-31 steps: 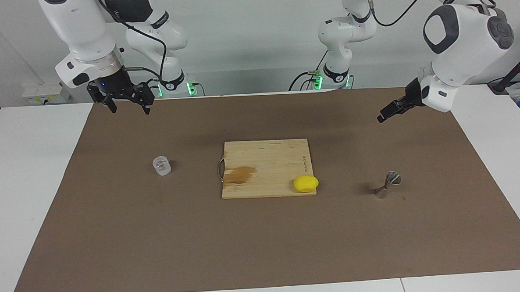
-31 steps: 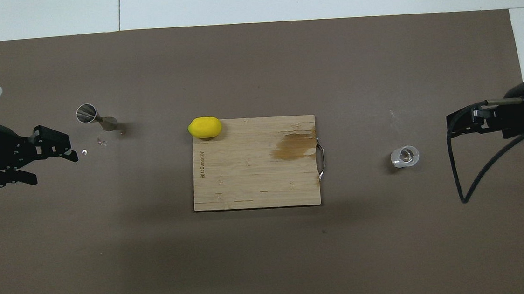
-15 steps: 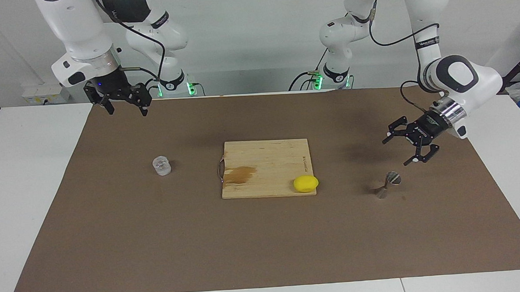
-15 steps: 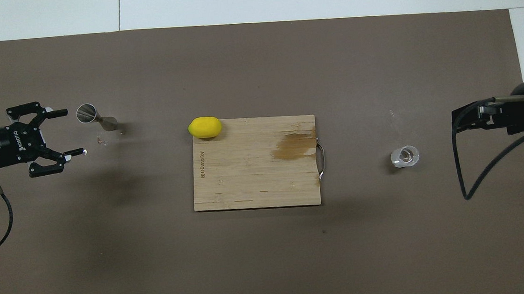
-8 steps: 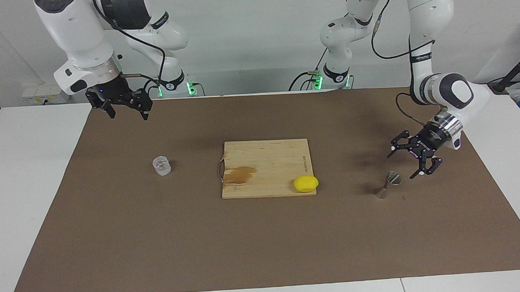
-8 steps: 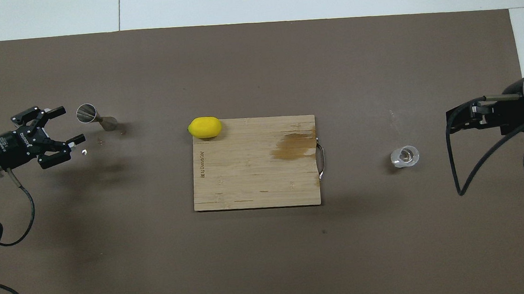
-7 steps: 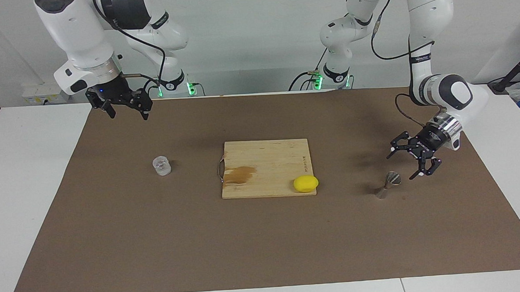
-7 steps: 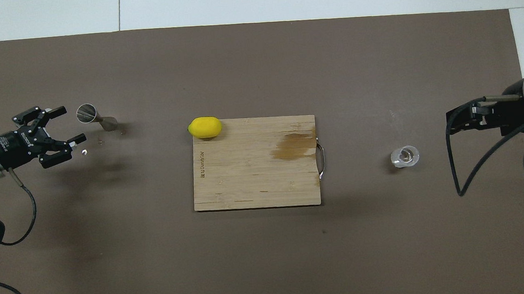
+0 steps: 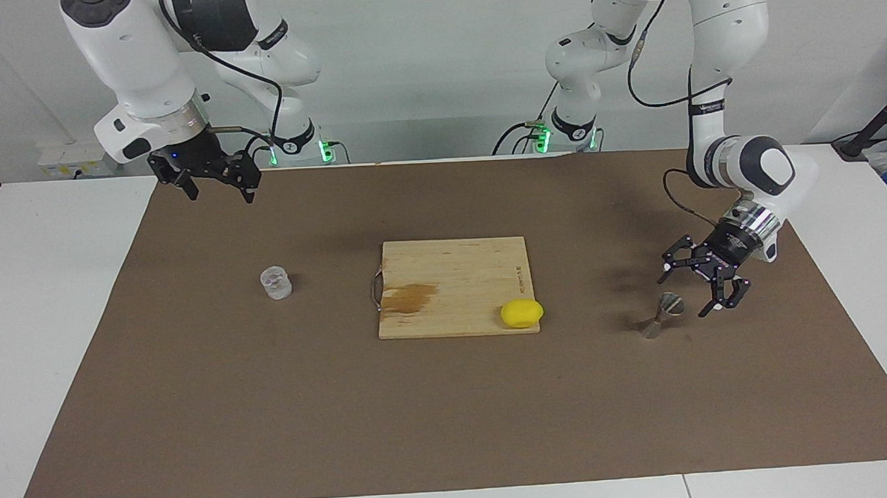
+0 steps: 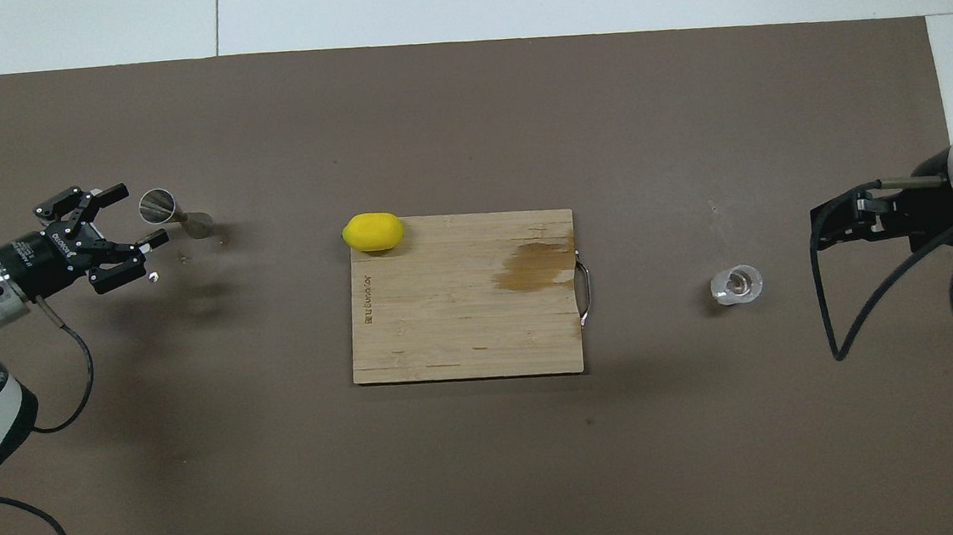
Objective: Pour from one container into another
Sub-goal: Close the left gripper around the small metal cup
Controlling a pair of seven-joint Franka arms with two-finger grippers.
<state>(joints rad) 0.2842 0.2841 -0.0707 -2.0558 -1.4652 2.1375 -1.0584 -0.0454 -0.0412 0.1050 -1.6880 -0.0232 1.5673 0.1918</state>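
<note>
On the brown-covered surface (image 9: 196, 409) stands a silvery hourglass jigger (image 9: 661, 314), upright. The left hand (image 9: 685, 292) gapes wide beside it. The right hand (image 9: 216, 190) waits spread over the mat's edge, the ribbed clear tumbler (image 9: 276, 282) untouched.

My left gripper (image 9: 685, 289) hangs low on a bent, tilted wrist, its fingers (image 9: 662, 276) spread wide and holding nothing. My right gripper (image 9: 216, 188) hovers higher near my own end of the desk, pointing down with its fingers apart and empty.
</note>
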